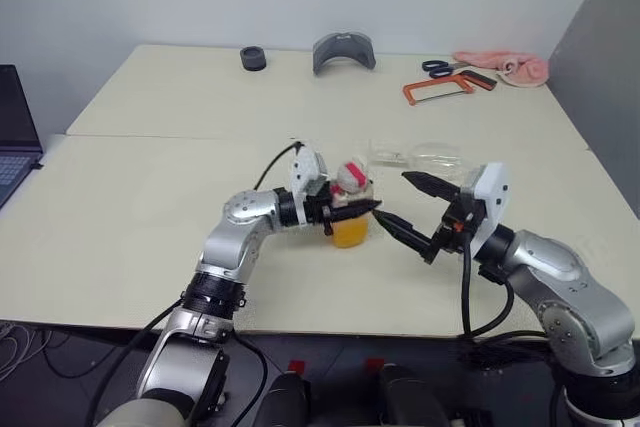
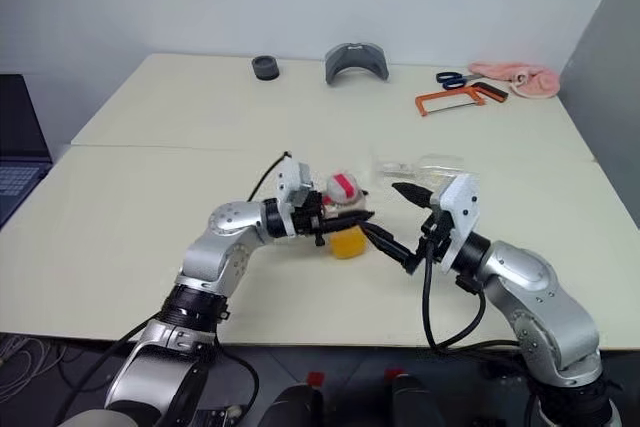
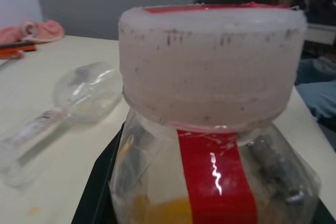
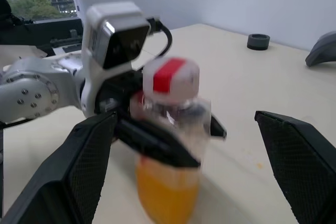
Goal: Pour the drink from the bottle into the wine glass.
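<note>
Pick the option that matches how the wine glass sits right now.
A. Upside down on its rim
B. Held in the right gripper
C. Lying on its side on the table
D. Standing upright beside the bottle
C: the wine glass lies on its side on the table, beyond the bottle that the left gripper is shut on; the right gripper is open and holds nothing.

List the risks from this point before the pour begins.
1. The wine glass lies on its side on the table; pouring now would likely spill.
2. The cap is on the bottle held by the left gripper; the open right gripper may knock it.
</note>
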Tool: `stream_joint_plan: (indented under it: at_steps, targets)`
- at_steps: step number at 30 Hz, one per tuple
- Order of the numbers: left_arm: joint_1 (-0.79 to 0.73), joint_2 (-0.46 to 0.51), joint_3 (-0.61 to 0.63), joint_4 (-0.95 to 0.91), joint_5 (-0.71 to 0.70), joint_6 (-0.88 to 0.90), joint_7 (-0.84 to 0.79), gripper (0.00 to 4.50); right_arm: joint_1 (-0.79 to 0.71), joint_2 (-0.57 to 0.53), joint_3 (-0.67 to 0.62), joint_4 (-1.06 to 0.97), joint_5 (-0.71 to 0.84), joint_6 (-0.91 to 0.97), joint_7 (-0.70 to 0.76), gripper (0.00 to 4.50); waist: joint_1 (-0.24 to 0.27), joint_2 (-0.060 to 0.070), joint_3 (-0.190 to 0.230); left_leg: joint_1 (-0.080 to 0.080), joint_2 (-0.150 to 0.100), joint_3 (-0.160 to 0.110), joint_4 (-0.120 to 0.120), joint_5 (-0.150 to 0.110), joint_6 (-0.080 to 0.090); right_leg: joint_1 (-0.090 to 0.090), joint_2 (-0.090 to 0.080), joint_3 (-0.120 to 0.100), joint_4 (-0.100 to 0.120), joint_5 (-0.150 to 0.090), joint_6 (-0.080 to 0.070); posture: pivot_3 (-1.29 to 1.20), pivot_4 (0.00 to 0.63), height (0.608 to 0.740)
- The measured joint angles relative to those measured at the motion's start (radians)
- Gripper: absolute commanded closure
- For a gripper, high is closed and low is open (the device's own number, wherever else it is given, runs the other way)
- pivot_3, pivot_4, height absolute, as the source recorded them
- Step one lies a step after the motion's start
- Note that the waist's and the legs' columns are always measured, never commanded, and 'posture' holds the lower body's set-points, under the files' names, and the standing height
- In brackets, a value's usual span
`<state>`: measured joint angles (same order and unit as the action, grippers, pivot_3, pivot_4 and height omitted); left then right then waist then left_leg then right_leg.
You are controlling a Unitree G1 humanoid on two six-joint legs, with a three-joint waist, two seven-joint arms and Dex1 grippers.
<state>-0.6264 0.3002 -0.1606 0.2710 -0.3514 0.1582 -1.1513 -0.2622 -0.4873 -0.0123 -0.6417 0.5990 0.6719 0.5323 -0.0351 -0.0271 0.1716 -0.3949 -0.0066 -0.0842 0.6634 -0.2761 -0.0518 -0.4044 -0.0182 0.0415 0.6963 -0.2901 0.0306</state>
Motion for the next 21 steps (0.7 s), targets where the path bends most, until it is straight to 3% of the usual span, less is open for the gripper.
stream_joint_plan:
  at_steps: [6, 20, 21]
  targets:
    - [-0.059, -0.015, -0.002, 0.063, 0.001, -0.039, -0.07, 2.72, -0.109, 0.009, 0.028, -0.012, 0.03, 0.081, -0.048, 0.0, 0.003, 0.0, 0.0, -0.001, 0.0, -0.001, 0.0, 0.0, 0.0, 0.0, -0.001, 0.0, 0.0, 0.0, 0.0, 0.0, 0.15, 0.74]
    - [-0.083, -0.033, -0.002, 0.123, 0.018, -0.082, -0.099, 2.72, -0.166, 0.076, 0.116, 0.093, -0.089, 0.052, -0.09, 0.0, 0.002, 0.0, 0.0, -0.001, 0.0, -0.001, 0.0, 0.0, 0.0, -0.001, -0.001, 0.0, 0.0, 0.0, 0.0, 0.0, 0.15, 0.74]
    - [-0.083, -0.033, -0.002, 0.123, 0.019, -0.082, -0.1, 2.72, -0.166, 0.076, 0.116, 0.099, -0.097, 0.049, -0.09, 0.18, 0.002, 0.0, 0.0, -0.001, 0.0, -0.001, 0.0, 0.0, 0.0, -0.001, -0.001, 0.0, 0.0, 0.0, 0.0, 0.0, 0.15, 0.74]
